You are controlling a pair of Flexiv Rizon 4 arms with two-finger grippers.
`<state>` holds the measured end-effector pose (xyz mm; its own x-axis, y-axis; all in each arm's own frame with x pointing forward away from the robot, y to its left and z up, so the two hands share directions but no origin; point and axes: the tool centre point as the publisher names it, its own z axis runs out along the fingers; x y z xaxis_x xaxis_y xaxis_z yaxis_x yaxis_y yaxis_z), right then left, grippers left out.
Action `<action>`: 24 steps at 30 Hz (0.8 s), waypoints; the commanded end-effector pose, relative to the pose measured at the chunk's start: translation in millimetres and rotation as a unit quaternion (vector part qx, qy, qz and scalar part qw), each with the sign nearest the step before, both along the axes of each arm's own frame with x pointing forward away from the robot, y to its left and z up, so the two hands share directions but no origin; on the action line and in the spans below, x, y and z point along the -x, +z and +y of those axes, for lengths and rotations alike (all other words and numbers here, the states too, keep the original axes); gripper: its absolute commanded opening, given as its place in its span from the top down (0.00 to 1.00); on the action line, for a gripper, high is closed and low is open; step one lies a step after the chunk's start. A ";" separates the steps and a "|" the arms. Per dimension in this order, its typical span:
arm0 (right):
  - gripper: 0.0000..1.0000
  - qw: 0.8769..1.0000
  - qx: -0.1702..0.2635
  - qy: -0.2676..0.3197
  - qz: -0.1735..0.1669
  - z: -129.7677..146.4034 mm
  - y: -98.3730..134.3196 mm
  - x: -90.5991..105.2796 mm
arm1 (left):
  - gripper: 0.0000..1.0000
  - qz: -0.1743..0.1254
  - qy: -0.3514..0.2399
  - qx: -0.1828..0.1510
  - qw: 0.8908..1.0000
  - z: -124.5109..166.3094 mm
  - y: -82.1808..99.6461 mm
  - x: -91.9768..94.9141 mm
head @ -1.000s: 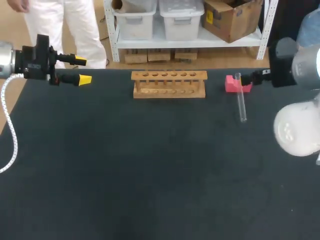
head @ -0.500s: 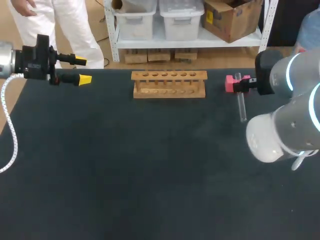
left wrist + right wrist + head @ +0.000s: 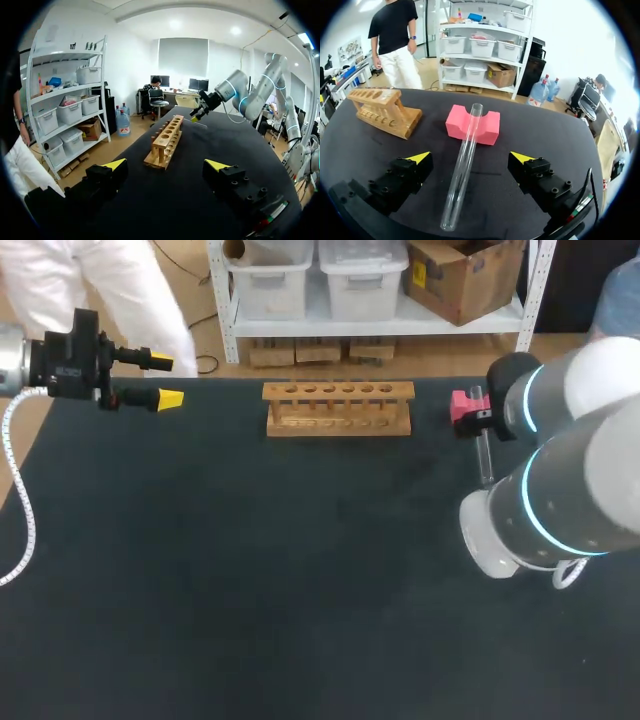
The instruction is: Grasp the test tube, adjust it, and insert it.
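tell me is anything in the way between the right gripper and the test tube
Nothing visible does. The test tube lies just ahead of the right gripper, in line with the gap between its open fingers, far end propped on the pink block.

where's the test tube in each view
head view: test tube right of the wooden rack, upper end on the pink block.
left wrist view: faint thin line just beyond the rack.
right wrist view: between the right gripper's open fingers, rack beside.
shared landmark: the rack.

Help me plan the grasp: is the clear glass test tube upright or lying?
Lying tilted: clear glass test tube, open end propped on pink foam block.
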<state>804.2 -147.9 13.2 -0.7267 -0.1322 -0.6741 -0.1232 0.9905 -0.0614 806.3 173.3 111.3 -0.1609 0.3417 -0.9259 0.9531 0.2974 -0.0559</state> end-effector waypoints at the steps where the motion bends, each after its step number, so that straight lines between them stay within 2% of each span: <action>1: 0.00 0.996 0.065 -0.062 -0.008 3.5 -2.8 -3.6 | 0.00 -0.002 0.000 0.002 1.000 0.6 -1.2 0.4; 24: 0.00 0.998 0.029 -0.053 0.016 4.7 -21.4 -1.9 | 0.00 -0.002 0.000 0.002 1.000 0.6 -1.2 0.4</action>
<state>806.1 -141.8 -8.2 -0.7566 -0.0929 -0.6472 -0.0141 0.9919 -0.1259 806.3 173.2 111.3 -0.1609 0.3416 -0.9260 0.9531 0.2973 -0.0560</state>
